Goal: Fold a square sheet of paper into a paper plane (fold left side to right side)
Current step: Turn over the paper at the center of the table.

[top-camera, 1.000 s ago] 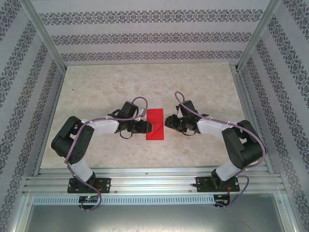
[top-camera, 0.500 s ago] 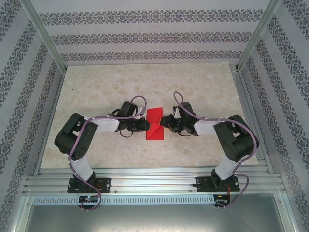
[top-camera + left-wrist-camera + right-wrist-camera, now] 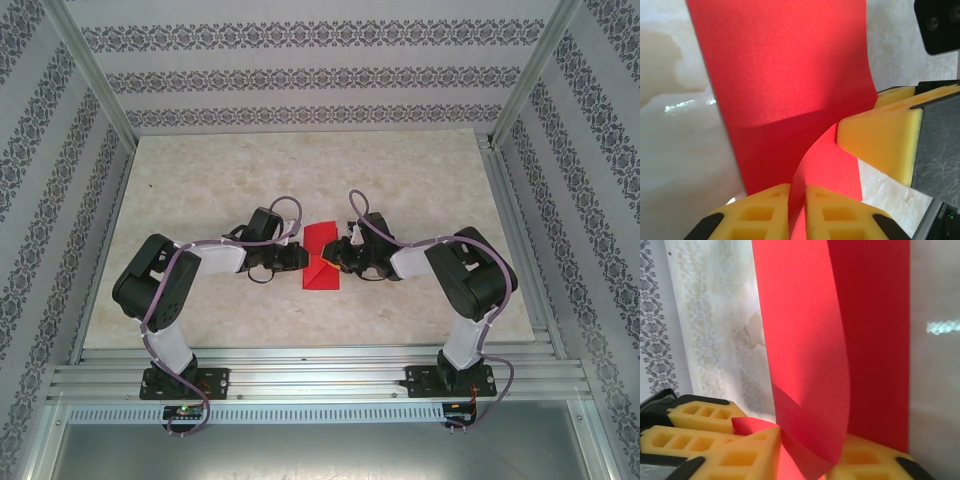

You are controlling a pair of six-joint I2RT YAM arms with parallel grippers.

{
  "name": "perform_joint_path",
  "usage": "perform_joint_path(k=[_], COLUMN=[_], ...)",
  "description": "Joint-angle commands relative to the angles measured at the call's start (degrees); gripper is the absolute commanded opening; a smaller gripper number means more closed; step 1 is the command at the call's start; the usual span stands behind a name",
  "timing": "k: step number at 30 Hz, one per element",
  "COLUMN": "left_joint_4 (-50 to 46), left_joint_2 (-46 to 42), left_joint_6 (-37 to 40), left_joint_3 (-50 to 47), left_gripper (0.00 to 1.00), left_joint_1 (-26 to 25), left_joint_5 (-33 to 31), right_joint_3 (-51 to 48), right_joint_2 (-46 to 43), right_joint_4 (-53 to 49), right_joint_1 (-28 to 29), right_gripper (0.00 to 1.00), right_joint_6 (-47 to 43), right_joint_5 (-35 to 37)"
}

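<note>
The square sheet of paper (image 3: 320,240) is a red folded rectangle lying on the table between both grippers. My left gripper (image 3: 303,258) is at its left edge. In the left wrist view the left gripper (image 3: 797,187) is shut on a raised curl of the paper (image 3: 790,75). My right gripper (image 3: 337,258) is at the paper's right edge. In the right wrist view the right gripper (image 3: 810,440) stands apart around a lifted, curving flap of the paper (image 3: 805,340). One of its yellow fingers (image 3: 880,145) touches the flap opposite my left jaws.
The marble-patterned table (image 3: 300,170) stretches well beyond the paper. Patterned walls and metal frame posts (image 3: 90,80) enclose it on three sides. An aluminium rail (image 3: 320,375) runs along the near edge by the arm bases.
The right arm has slid left until its gripper reached the paper's right edge, and its jaws narrowed. The left gripper closed on the paper's left edge, and the far half of the paper lifted.
</note>
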Motion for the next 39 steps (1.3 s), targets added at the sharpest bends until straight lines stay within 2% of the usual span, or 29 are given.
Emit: perform_joint_path(k=[1,5,6,13,16,21,28,32,34,36,39], left_joint_4=[3.08,4.54,5.21,14.66,20.96,31.04,32.96,33.87,35.34,36.13,34.32], left_joint_2=[-1.04,-4.91,-6.77,-20.91,-23.71,-23.04,-19.91,-17.84,-17.3,-17.34,-17.9], left_joint_6=[-0.87,-1.07,-1.32,-9.4,-14.7,-22.79,-23.59,-23.97,-24.58,-24.58,-23.29], left_joint_3=[-1.29,-2.94,-3.63,-8.04,-8.2,-6.59,-2.67,-1.33,-1.15,-1.08,-0.98], left_gripper=[0.18,0.4,0.5,1.0,1.0,1.0,1.0,0.98,0.91,0.79,0.51], left_joint_1=[1.49,3.32,4.02,8.63,9.07,7.95,2.8,1.06,0.47,0.18,0.15], left_joint_5=[1.17,1.61,1.68,4.08,7.61,14.5,17.96,18.72,19.18,19.37,19.1], right_joint_3=[0.67,-0.73,-1.28,-4.5,-4.67,-2.47,-1.03,-0.1,0.21,0.13,-0.01], right_joint_2=[0.01,-3.11,-4.42,-14.81,-18.34,-23.04,-26.01,-26.53,-26.62,-26.57,-26.1], right_joint_4=[3.88,4.71,5.19,10.62,15.43,18.31,26.1,26.89,25.78,25.16,24.41], right_joint_1=[0.37,-0.71,-1.15,-6.64,-9.0,-9.83,-9.09,-7.81,-7.39,-7.24,-7.26], right_gripper=[0.18,0.03,0.0,0.0,0.0,0.0,0.0,0.0,0.0,0.0,0.0], right_joint_6=[0.83,0.12,-0.21,-3.07,-1.34,0.94,7.83,8.95,8.67,8.46,8.05], right_joint_5=[-0.33,0.41,0.51,-2.72,-6.1,-8.6,-11.62,-12.48,-12.41,-11.92,-11.67])
